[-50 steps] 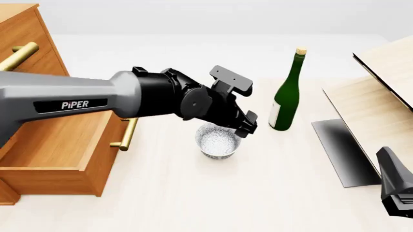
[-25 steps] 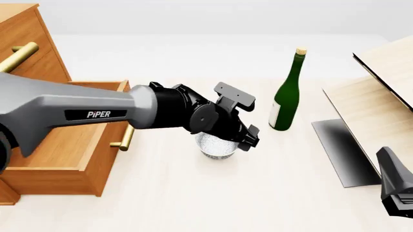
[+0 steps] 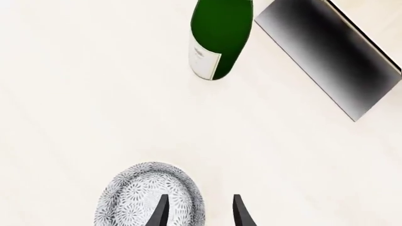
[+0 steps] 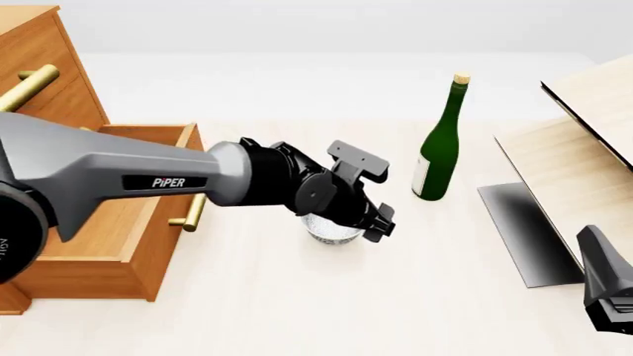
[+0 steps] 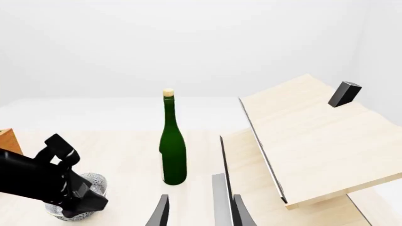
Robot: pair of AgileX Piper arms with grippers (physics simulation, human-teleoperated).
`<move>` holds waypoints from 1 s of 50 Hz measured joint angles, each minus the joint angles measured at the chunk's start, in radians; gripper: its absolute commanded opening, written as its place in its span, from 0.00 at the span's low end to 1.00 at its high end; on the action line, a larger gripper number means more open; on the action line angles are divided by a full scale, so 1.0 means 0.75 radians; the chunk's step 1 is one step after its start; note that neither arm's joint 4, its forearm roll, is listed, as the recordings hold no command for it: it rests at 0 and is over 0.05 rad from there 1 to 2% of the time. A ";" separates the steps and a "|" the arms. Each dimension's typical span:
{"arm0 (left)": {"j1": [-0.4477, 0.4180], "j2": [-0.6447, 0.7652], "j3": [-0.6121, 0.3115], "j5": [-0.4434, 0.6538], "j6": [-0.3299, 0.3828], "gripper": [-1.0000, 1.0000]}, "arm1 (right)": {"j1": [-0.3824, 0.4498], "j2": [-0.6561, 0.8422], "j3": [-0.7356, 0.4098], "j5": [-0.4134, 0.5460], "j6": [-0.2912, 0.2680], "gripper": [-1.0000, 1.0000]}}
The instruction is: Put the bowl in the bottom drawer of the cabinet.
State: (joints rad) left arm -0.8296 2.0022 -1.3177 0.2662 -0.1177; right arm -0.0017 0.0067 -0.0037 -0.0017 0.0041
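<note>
- Left gripper (image 3: 197, 213) lowered onto the bowl (image 3: 135, 197), one finger (image 3: 161, 214) inside the rim, the other outside the wall; jaws parted, not yet clenched on the rim.
- In the front view, bowl (image 4: 330, 230) upright on the table (image 4: 396, 297), near its middle and mostly hidden under the left gripper (image 4: 374, 222) and wrist.
- Bottom drawer (image 4: 118, 222) pulled out from the cabinet (image 4: 40, 81) at the table's left edge, its brass handle (image 4: 193, 211) facing the bowl, well short of touching it.
- Second brass handle (image 4: 30, 85) higher up on the cabinet front.
- Green bottle (image 4: 438, 144) upright, cork on top, toward the far edge and to the right of the bowl, apart from it.
- Pale wood-and-black unit (image 4: 583, 148) along the right edge, a dark panel (image 4: 524, 230) lying flat at its foot.
- Right gripper (image 5: 197, 212) parked at the near right corner, jaws released with a gap between the fingers, grasping nothing; only its dark housing (image 4: 603, 285) visible in the front view.
- From the right wrist view, bowl (image 5: 94, 181) partly covered by the left gripper (image 5: 88, 200), green bottle (image 5: 172, 150) standing beyond.
</note>
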 measured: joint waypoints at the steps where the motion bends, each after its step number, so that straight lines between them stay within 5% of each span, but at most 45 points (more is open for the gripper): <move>1: 0.001 0.002 -0.001 0.000 -0.001 1.00 | 0.000 0.000 0.000 0.000 0.000 1.00; 50: 0.017 0.133 0.006 -0.082 -0.063 1.00 | 0.000 0.002 0.001 -0.003 0.000 1.00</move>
State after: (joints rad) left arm -0.8166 2.1019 -1.3135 0.2046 -0.1650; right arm -0.0017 0.0085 -0.0032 -0.0040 0.0042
